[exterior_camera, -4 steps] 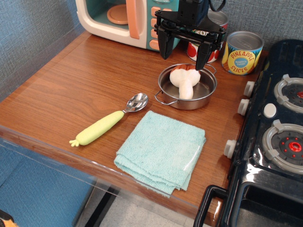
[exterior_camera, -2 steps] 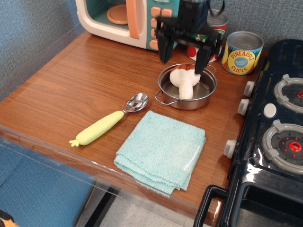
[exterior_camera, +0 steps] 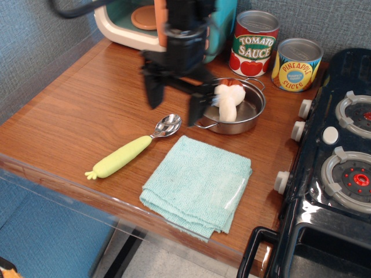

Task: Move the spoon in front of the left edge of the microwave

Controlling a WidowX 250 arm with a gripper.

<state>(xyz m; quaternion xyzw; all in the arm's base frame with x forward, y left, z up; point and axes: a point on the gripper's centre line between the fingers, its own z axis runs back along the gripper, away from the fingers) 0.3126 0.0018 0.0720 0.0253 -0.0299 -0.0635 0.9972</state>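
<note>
The spoon [exterior_camera: 132,149] lies on the wooden table [exterior_camera: 75,110] with its silver bowl pointing to the upper right and its lime-yellow handle toward the front left edge. The microwave [exterior_camera: 124,20] stands at the back left, partly hidden behind the arm. My gripper [exterior_camera: 174,98] is open and empty, its black fingers [exterior_camera: 152,91] spread wide, hovering just above and behind the spoon's bowl. It is blurred by motion.
A small metal pot [exterior_camera: 243,110] holding a white mushroom-like toy [exterior_camera: 227,99] sits right of the gripper. A teal cloth [exterior_camera: 200,184] lies in front. Tomato sauce [exterior_camera: 254,43] and pineapple [exterior_camera: 295,63] cans stand behind. A toy stove [exterior_camera: 336,168] fills the right side.
My gripper has moved left and toward the front, from above the pot to above the spoon's bowl, staying open. The tomato sauce can is now uncovered. Nothing else moved.
</note>
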